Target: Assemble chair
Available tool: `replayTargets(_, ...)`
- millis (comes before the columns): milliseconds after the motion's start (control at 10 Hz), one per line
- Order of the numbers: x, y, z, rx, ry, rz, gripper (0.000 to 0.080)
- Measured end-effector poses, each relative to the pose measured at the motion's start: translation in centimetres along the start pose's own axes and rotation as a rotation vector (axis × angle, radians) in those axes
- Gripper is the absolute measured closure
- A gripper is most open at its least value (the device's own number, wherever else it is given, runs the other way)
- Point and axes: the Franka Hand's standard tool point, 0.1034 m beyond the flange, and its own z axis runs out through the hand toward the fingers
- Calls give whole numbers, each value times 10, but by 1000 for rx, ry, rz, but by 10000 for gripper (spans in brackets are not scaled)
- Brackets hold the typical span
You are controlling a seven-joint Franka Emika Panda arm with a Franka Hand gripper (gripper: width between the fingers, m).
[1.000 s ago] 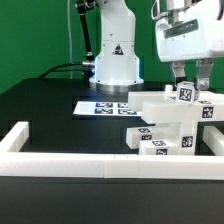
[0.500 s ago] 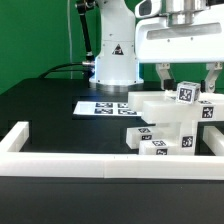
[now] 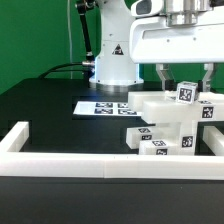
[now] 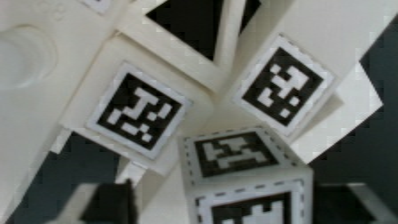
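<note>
The chair parts (image 3: 160, 122) are white blocks with black-and-white tags, stacked in a cluster at the exterior view's right, against the front rail. My gripper (image 3: 185, 80) hangs just above the cluster, open, with one finger (image 3: 163, 76) on each side of a tagged upright piece (image 3: 186, 93). In the wrist view the tagged parts (image 4: 214, 110) fill the picture. My gripper (image 4: 231, 205) shows only as two dark fingertips (image 4: 98, 200) far apart at the edge, with a tagged block between them. It holds nothing that I can see.
A long low white border rail (image 3: 100, 165) runs along the front and turns back at the exterior view's left. The marker board (image 3: 103, 106) lies flat on the black table in front of the arm's white base (image 3: 115, 60).
The hand has turned about its vertical axis over the cluster, now showing its broad side with the fingers spread wide. The parts have not moved.
</note>
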Motion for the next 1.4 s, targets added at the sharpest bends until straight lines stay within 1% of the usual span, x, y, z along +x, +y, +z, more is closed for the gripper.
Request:
replayTargets(100,0,0,0,0,0,0,517)
replayTargets(400,0,0,0,0,0,58,512)
replayTargets(700,0,0,0,4,-2,267,512)
replayTargets(800,0,0,0,13,-1,380,512)
replayTargets(1000,2,0,0,25,0,502,512)
replayTargets(1100,2,-1,0,35,-2,607,512)
replayTargets(1400,1,-2,0,47,-7,849,511)
